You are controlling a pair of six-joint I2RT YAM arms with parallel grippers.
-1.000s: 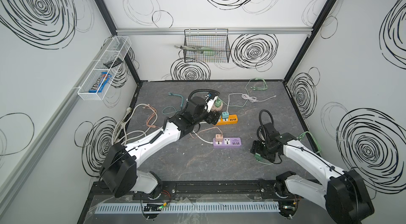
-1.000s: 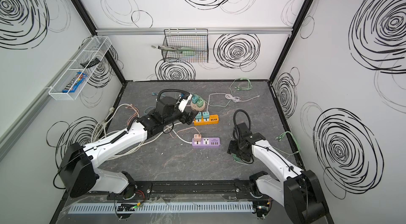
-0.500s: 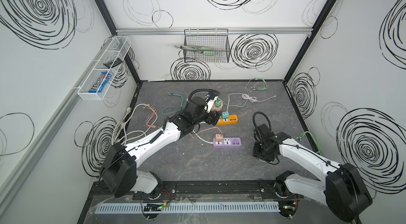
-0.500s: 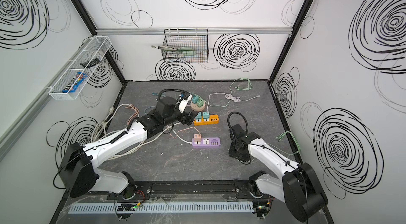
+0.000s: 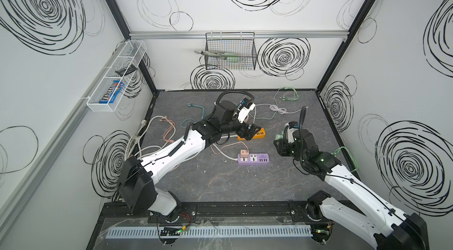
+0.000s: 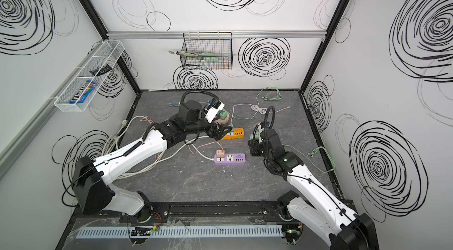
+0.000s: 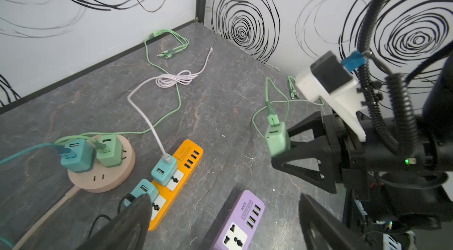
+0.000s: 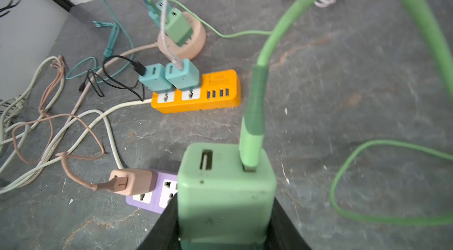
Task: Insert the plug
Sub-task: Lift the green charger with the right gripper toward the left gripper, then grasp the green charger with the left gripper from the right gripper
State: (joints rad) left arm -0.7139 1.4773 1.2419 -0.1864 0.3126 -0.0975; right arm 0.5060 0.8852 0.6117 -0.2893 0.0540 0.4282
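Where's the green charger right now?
In both top views the green charger is clamped in the right pincer, raised off the table and to the right of the purple power strip.

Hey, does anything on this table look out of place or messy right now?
Nothing looks spilled or broken. But the green charger hangs in the air, unplugged, clamped in the right gripper near the purple power strip, and white and tan cables lie tangled at the left of the table.
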